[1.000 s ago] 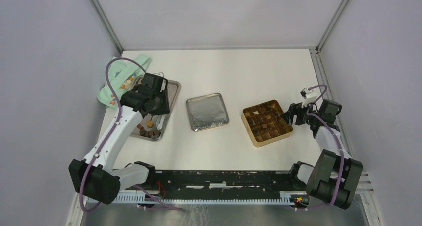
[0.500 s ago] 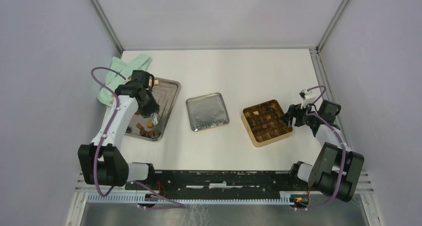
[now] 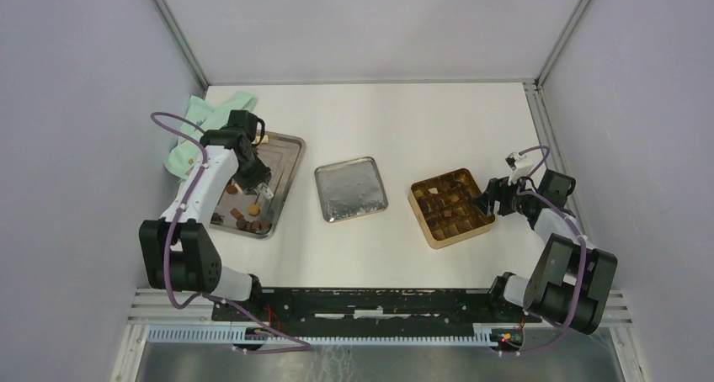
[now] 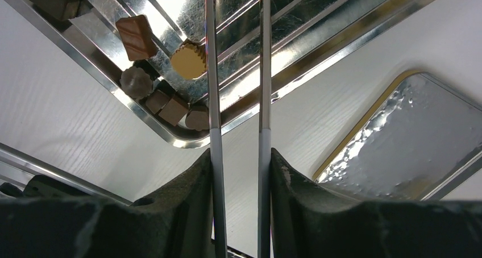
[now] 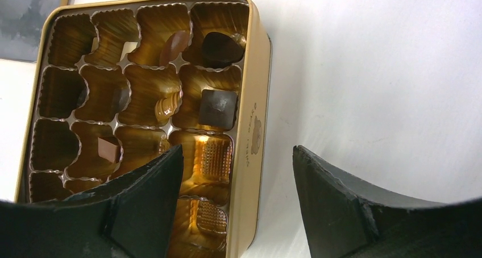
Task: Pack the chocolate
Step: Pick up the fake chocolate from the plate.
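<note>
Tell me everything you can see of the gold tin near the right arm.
The gold tin is square with rounded corners, shiny metal by its look, open with no lid on. Inside sits a gold fluted liner split into a grid of cups; a few hold chocolates, dark and mid-brown, several look empty. It lies flat on the white table, slightly askew. The open right gripper straddles one side wall; whether it touches cannot be told.

A green cloth [image 3: 217, 108] is bunched at the far left of the white table [image 3: 379, 121], just beside a steel tray [image 3: 285, 159]. A flat silver lid [image 3: 351, 188] is laid between that tray and a gold compartmented tin [image 5: 256, 99]. Long metal tweezers [image 4: 211, 70] are pointed over the tray.
</note>
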Action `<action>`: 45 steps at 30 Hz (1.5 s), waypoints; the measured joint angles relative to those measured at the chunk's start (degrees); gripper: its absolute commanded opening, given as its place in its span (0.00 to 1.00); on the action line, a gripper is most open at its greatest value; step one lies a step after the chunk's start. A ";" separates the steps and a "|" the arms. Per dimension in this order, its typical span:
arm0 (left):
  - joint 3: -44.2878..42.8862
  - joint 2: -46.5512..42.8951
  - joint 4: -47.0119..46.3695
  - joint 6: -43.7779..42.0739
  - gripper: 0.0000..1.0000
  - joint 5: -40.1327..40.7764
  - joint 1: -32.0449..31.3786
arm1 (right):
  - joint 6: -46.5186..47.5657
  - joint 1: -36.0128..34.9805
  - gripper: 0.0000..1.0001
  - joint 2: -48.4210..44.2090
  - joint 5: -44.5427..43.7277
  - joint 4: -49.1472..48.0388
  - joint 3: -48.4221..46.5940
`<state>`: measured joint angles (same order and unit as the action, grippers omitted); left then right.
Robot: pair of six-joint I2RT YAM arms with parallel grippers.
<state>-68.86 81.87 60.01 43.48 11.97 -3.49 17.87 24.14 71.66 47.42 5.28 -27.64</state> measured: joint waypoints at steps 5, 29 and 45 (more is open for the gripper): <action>-0.63 2.27 -0.39 0.68 0.43 -0.50 0.00 | 0.13 0.04 0.76 0.31 0.22 0.09 0.00; -0.81 2.84 -1.90 4.52 0.46 -1.57 0.00 | 0.46 0.26 0.76 1.16 0.63 0.22 -0.13; -0.28 5.20 -3.13 4.90 0.44 -1.40 -0.02 | 0.61 0.48 0.76 1.22 0.68 0.48 -0.20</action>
<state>-69.14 87.07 56.88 48.38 10.57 -3.51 18.48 24.62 72.88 48.10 5.76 -27.83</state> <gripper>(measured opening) 0.447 0.760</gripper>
